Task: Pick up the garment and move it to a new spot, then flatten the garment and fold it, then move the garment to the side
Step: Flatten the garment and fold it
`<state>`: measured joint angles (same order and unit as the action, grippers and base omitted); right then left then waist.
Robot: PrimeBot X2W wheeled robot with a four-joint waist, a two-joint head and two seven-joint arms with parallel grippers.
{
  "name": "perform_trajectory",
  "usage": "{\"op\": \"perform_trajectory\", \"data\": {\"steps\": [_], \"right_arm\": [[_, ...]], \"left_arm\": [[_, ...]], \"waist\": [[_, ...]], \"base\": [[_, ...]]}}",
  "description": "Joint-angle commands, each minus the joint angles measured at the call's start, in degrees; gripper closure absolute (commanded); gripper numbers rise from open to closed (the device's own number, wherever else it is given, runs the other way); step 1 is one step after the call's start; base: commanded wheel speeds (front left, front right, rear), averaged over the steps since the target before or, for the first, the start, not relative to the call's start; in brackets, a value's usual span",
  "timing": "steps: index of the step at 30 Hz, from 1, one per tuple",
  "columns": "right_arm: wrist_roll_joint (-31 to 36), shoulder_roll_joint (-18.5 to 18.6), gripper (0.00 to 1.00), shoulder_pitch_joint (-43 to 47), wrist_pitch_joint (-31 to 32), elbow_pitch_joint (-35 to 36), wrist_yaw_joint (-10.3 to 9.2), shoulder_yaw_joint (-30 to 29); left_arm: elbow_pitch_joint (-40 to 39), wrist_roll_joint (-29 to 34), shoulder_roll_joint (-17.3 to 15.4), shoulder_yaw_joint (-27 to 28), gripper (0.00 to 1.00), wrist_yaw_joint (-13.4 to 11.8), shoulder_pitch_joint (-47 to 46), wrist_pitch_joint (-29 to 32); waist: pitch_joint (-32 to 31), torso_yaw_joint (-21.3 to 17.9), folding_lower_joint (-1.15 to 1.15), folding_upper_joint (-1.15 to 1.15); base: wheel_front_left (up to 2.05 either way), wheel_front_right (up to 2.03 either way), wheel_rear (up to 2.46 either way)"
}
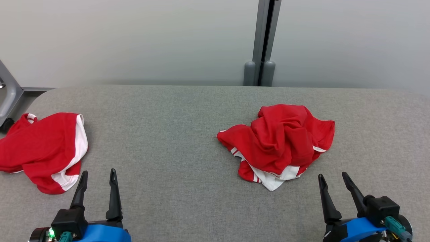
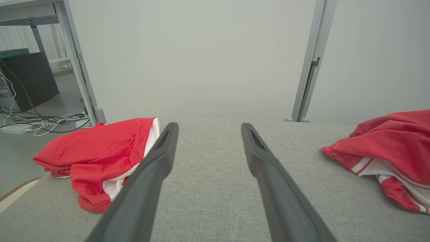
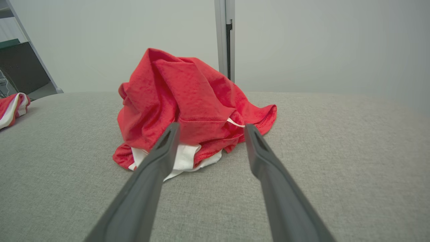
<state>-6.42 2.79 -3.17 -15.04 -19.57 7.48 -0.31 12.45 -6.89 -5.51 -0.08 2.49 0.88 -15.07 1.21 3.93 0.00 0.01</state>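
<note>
A crumpled red garment (image 1: 278, 141) with white striped trim lies in a heap on the grey padded table (image 1: 168, 111), right of centre. In the right wrist view the garment (image 3: 188, 101) sits just beyond my open right gripper (image 3: 211, 125), apart from the fingertips. From the head view, the right gripper (image 1: 332, 174) stands at the table's near edge, slightly right of the heap, with nothing between its fingers. My left gripper (image 1: 98, 171) is open and empty at the lower left. Over in the left wrist view the garment (image 2: 393, 144) lies far right of the left gripper (image 2: 209, 126).
A second red and white garment (image 1: 43, 148) lies folded at the table's left edge, close to the left gripper's outer finger (image 2: 158, 158). A grey post (image 1: 263, 43) runs down the pale wall behind. A metal frame (image 1: 6, 94) and floor cables (image 2: 33, 121) lie off the left end.
</note>
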Motion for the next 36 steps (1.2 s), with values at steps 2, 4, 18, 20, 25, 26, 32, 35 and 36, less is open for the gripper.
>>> {"op": "perform_trajectory", "data": {"steps": [2,4,18,20,25,26,32,35,36], "right_arm": [[0.1,0.2,0.0,0.0,-0.2,-0.5,0.03,0.1],[0.1,0.2,0.0,-0.1,-0.2,-0.7,0.03,0.1],[0.1,0.2,0.0,-0.7,-0.2,-1.3,0.03,0.1],[0.1,0.2,0.0,-0.7,-0.2,-1.4,0.03,0.1],[0.1,0.2,0.0,-0.7,-0.2,-1.6,0.03,0.1],[0.1,0.2,0.0,-0.7,-0.2,-1.6,0.03,0.1],[0.2,0.2,0.0,-0.7,-0.2,-1.9,0.03,0.0],[0.1,0.2,0.0,-0.8,-0.2,-2.0,0.03,0.1],[0.1,0.2,0.0,-0.8,-0.2,-2.1,0.03,0.2]], "left_arm": [[0.2,0.4,0.1,0.8,0.0,0.5,-0.7,-0.2],[0.4,0.7,0.3,1.0,0.0,0.7,-0.8,-0.2],[2.0,2.5,1.0,2.3,0.0,1.7,-1.3,-0.2],[2.5,2.6,1.2,2.6,0.0,1.7,-1.3,-0.2],[4.2,2.9,1.3,2.6,0.0,1.7,-1.7,-0.2],[4.5,3.1,1.3,2.6,0.0,1.7,-1.7,-0.2],[5.0,3.4,1.4,2.5,0.0,1.7,-2.0,-0.2],[5.0,3.5,1.4,2.6,0.0,1.7,-2.2,-0.2],[5.0,3.5,1.4,2.7,0.0,1.7,-2.2,-0.2]], "waist": [[0.0,-0.2,0.0,-0.01],[0.1,-0.2,0.0,-0.01],[0.3,-0.3,0.0,-0.01],[0.3,-0.4,0.0,-0.01],[0.3,-0.4,0.0,-0.01],[0.3,-0.4,0.0,-0.01],[0.1,-0.3,0.0,-0.01],[0.0,-0.2,0.0,-0.01],[0.0,-0.2,0.0,-0.01]], "base": [[0.0,0.0,0.0],[0.0,0.0,0.0],[0.0,0.0,0.0],[0.0,0.0,0.0],[0.0,0.0,0.0],[0.0,0.0,0.0],[0.0,0.0,0.0],[0.0,0.0,0.0],[0.0,0.0,0.0]]}}
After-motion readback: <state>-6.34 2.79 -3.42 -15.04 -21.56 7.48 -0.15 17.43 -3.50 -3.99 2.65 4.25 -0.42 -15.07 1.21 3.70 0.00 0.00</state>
